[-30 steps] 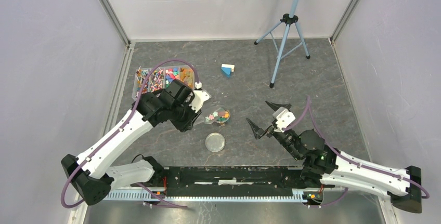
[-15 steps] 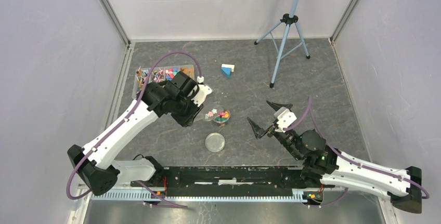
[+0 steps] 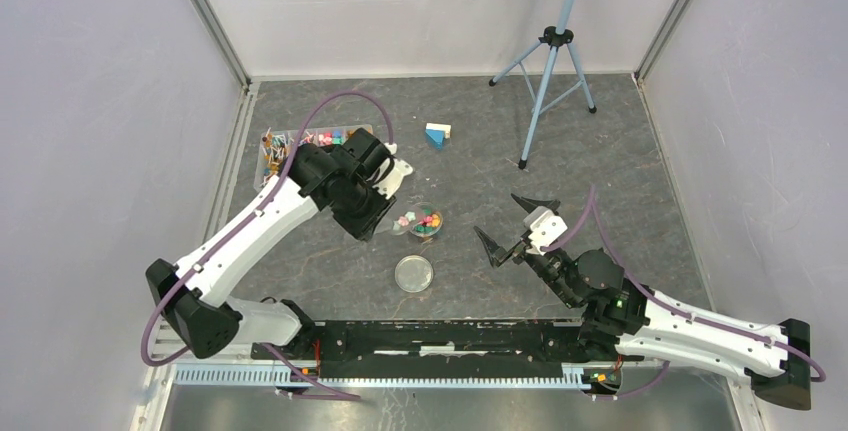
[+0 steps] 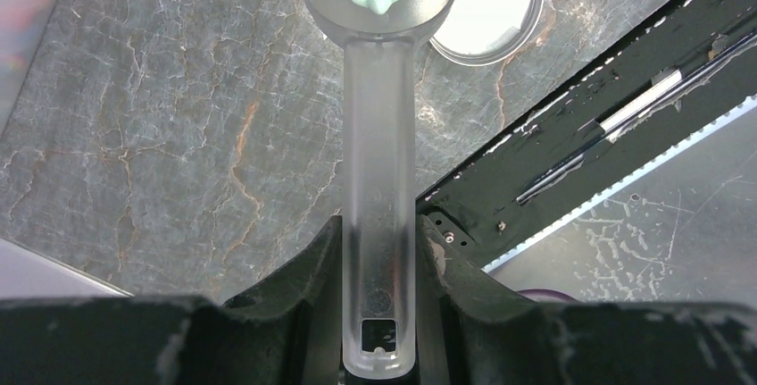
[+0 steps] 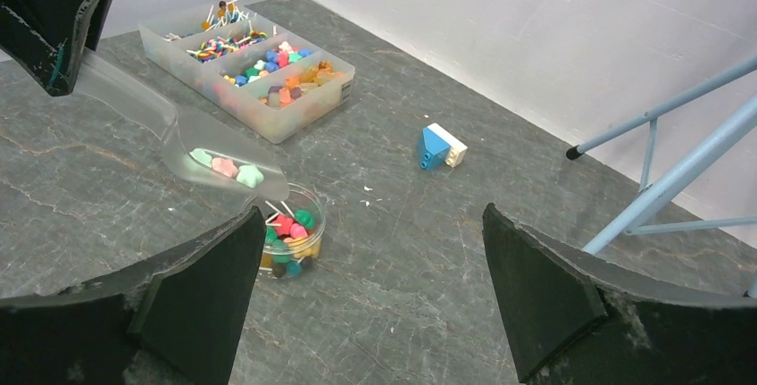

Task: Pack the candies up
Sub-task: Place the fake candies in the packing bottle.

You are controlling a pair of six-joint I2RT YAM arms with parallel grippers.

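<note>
Left gripper is clamped on the scoop. Its candies hang just on the left-edge side of the jar. Right gripper sits wide apart, farther off.

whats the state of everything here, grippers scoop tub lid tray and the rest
left gripper: shut on the scoop handle
right gripper: open, empty
scoop: held in the air, a few candies in its bowl
tub: open, partly filled with candies
lid: off, lying flat, apart from the tub
tray: open, candies in its compartments
block: lying loose
tripod: standing
</note>
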